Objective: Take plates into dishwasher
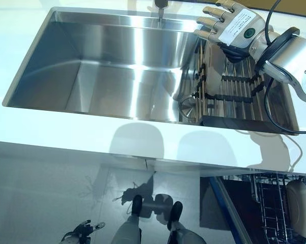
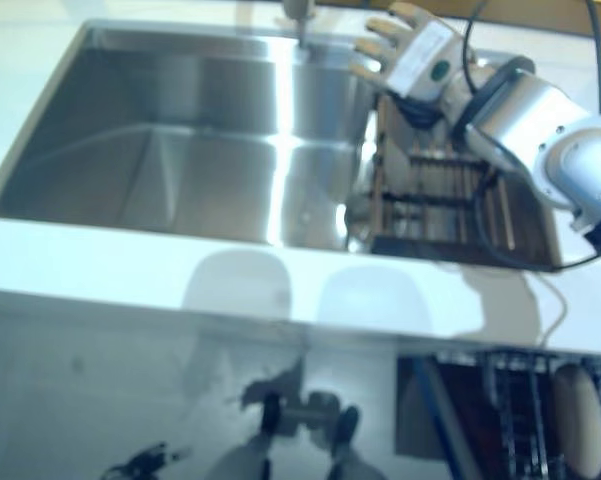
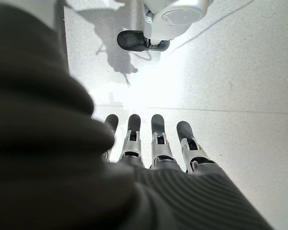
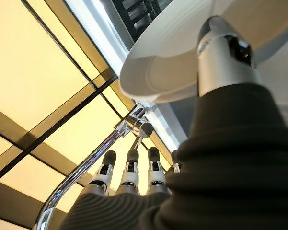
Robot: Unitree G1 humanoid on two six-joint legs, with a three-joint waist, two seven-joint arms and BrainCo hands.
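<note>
The left eye view looks down on a white counter with a deep rectangular stainless steel sink sunk into it. Over the sink's right end lies a roll-up drying rack of metal rods with dark end strips, reaching from the back edge of the sink towards the front edge. A cream-white round plate stands on edge at the left side of this rack, at its back end, just below the right hand. That hand hovers over the back right corner of the sink with its fingers held straight and spread, pointing towards the chrome tap at the middle of the sink's back edge. The right wrist view shows the same straight fingers with nothing between them, the thumb lying against the plate's pale underside, so the hand is open against the plate and not closed round it. Below the counter's front edge, at the right, a wire dishwasher rack stands pulled out, with a second beige round plate upright in it. The left hand hangs low beside the robot over the pale floor, its fingers straight and empty.
</note>
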